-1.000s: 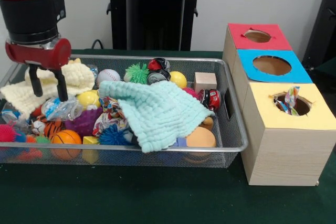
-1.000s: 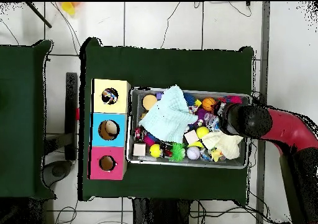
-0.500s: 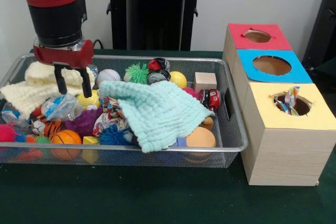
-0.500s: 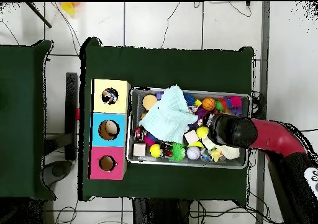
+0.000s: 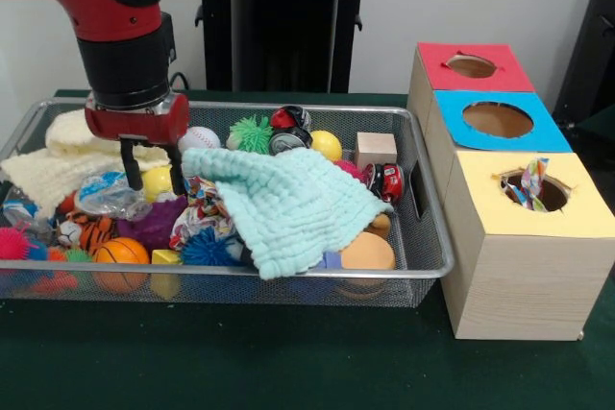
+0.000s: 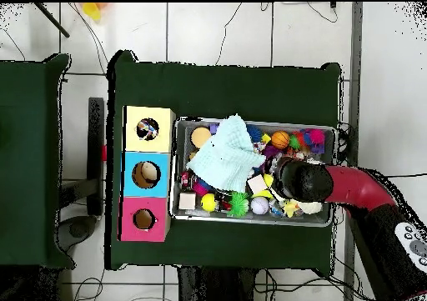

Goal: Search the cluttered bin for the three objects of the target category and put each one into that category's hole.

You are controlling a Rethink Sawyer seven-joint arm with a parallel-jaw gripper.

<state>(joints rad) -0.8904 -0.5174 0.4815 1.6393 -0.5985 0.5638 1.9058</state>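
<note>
A wire bin (image 5: 288, 274) holds a heap of toys and cloths. My gripper (image 5: 152, 172) is open and low in the bin's left part, its fingers (image 5: 128, 166) straddling a yellow ball (image 5: 159, 183). A mint cloth (image 5: 288, 199) covers the middle, a cream cloth (image 5: 58, 156) lies at the left, and a patterned cloth (image 5: 197, 213) peeks out beside the mint one. The red box (image 5: 471, 66), blue box (image 5: 497, 120) and yellow box (image 5: 533, 228) stand to the right, and a colourful scrap pokes out of the yellow box's hole. From overhead the arm's wrist (image 6: 300, 179) hides the gripper.
Around the gripper lie a clear plastic bag (image 5: 108, 194), a baseball (image 5: 199, 138), a purple spiky toy (image 5: 154, 223), a basketball (image 5: 121, 254) and a blue spiky ball (image 5: 207, 249). Further right are a green spiky ball (image 5: 252, 132), a wooden cube (image 5: 375, 150) and a red car (image 5: 389, 181).
My gripper has moved from over the cream cloth toward the bin's middle and dropped lower, so it now straddles the yellow ball. Its fingers stayed open.
</note>
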